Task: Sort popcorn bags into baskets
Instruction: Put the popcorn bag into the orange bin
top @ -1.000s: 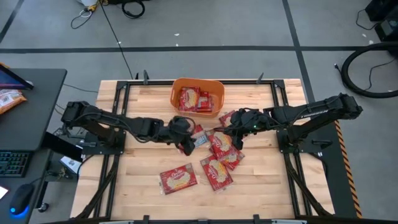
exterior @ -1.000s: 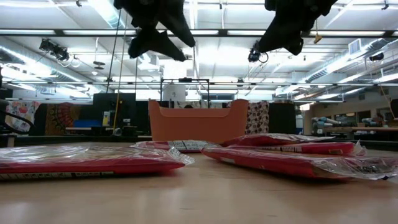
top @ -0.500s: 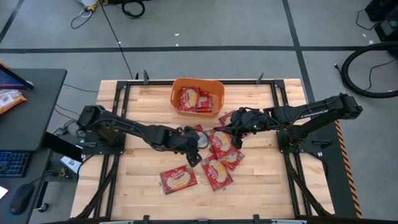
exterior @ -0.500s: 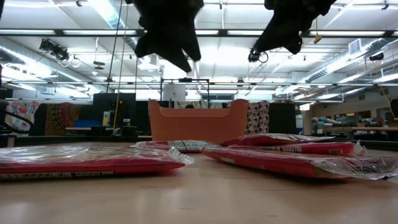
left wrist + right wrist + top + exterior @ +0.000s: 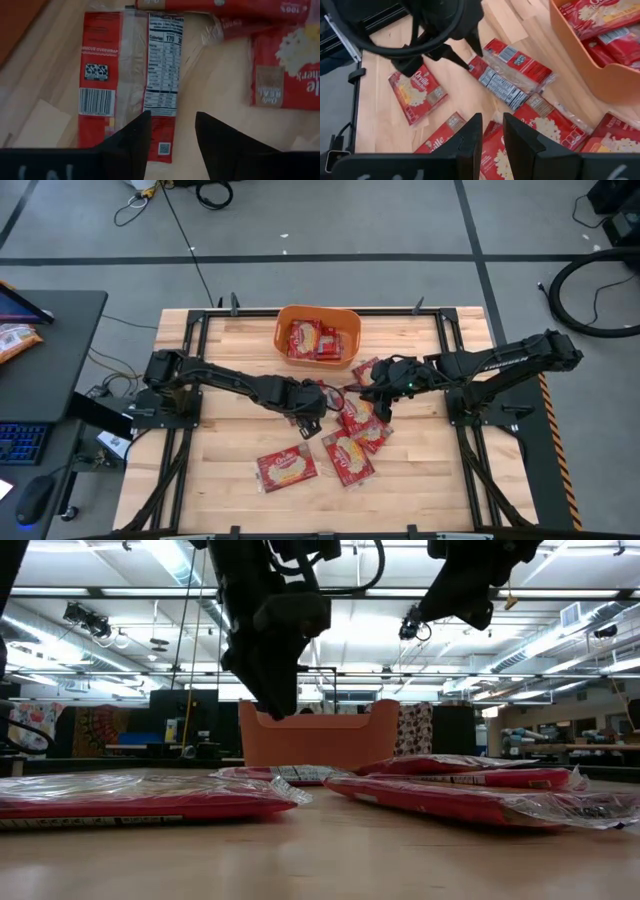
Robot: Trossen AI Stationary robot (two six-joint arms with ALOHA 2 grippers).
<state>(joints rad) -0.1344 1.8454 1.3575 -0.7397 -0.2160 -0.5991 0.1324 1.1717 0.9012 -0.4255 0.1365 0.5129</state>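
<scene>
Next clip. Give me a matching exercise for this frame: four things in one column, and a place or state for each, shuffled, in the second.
Things:
1. basket
2. left claw
3. right claw
4. packet under the left claw

Places or states:
a. lies back side up on the table
b. at the table's far edge, with packets inside
c. open, low over a single packet near the table's middle
d. empty, over the pile right of the middle

Pairs: 1-b, 2-c, 3-d, 4-a
</scene>
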